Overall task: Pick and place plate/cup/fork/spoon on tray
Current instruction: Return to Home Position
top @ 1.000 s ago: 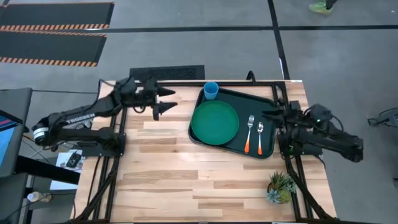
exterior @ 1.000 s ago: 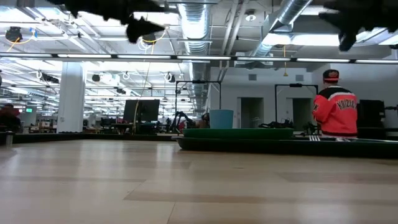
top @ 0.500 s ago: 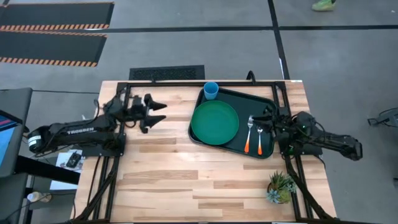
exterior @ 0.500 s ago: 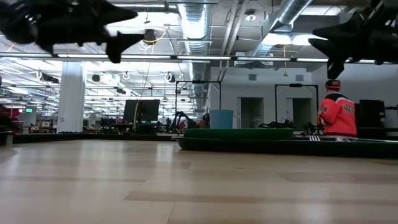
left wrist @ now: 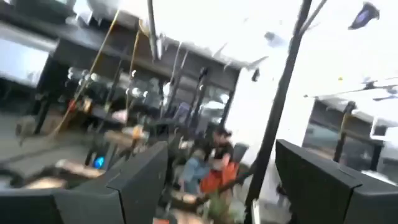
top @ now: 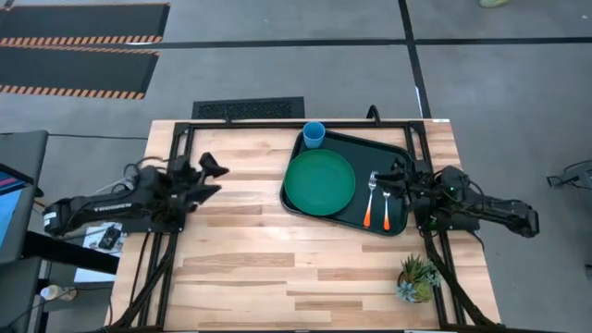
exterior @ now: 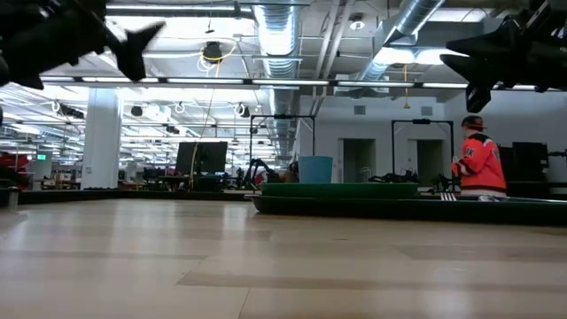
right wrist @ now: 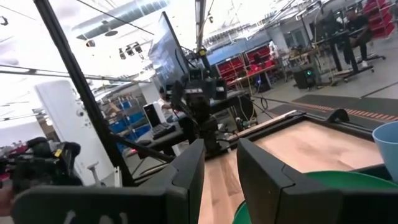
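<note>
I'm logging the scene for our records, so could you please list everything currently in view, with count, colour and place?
tray: one, dark green, right half of the table
plate: one, green, on the tray
cup: one, blue, tray's far corner
fork: one, orange handle, on the tray beside the plate
spoon: one, orange handle, beside the fork
plant: one, green, near right table corner
person: one, red jacket, room behind
left gripper: open, left table edge
right gripper: open, above the tray's right edge

The worktop (top: 250,250) is pale wooden planks inside a black frame. The dark tray (top: 400,148) lies flat on it. A small potted plant (top: 416,277) stands on the wood near the tray, off its fork-and-spoon end, by the worktop's edge. The cup stands just inside the tray's rim.
</note>
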Tool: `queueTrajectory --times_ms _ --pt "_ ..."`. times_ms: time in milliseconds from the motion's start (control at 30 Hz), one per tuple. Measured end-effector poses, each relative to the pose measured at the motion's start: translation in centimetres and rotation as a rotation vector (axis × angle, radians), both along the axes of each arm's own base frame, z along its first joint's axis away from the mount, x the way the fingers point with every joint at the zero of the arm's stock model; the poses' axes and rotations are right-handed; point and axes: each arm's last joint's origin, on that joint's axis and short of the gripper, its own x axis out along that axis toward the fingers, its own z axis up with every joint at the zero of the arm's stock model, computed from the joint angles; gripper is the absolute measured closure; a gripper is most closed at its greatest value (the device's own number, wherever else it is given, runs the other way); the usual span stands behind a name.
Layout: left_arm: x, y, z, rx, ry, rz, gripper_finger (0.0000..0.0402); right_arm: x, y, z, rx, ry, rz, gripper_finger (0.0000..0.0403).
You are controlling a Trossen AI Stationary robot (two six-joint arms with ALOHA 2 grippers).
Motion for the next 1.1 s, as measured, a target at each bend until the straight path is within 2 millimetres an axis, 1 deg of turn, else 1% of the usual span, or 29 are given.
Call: queueTrajectory --times_ms 67,167,300,400,467,533,600,667,767,900,1100 --pt "-0.6 -0.1 0.3 -0.014 -0.032 0.031 0.0117 0.0 0.0 0.0 -0.002 0.002 -0.001 0.0283" --pt "-1.2 0.0 0.0 -0.065 -0.01 0.126 0.0117 0.0 0.0 0.0 -0.005 0.001 -0.001 0.0283" --pt "-1.6 0.2 -1.4 -0.102 0.112 0.246 0.0117 0.0 0.0 -0.1 -0.019 0.006 -0.004 0.0283" --pt "-2.0 0.4 -2.3 -0.084 0.191 0.381 0.0117 0.1 0.0 -0.3 -0.021 0.032 -0.007 0.0283" --pt "-1.9 0.5 -2.7 -0.058 0.235 0.422 0.0117 0.1 -0.1 -0.6 -0.012 0.057 -0.017 0.0283" --pt "-1.8 0.5 -2.9 -0.029 0.267 0.418 0.0117 0.2 -0.1 -0.8 -0.004 0.084 -0.025 0.0283" --pt "-1.7 0.4 -3.2 -0.02 0.298 0.375 0.0117 0.2 -0.1 -1.1 0.001 0.108 -0.028 0.0283" --pt "-1.6 0.3 -3.9 -0.061 0.349 0.31 0.0117 0.2 -0.2 -1.3 0.007 0.134 -0.036 0.0283" --pt "-1.5 0.0 -4.0 -0.082 0.36 0.275 0.0117 0.3 -0.2 -1.6 0.019 0.166 -0.056 0.0283" --pt "-1.5 0.1 -3.8 -0.089 0.342 0.328 0.0117 0.3 -0.2 -1.8 0.023 0.179 -0.059 0.0283" --pt "-1.5 0.1 -4.2 -0.18 0.363 0.336 0.0117 0.3 -0.3 -1.9 0.03 0.197 -0.059 0.0283"
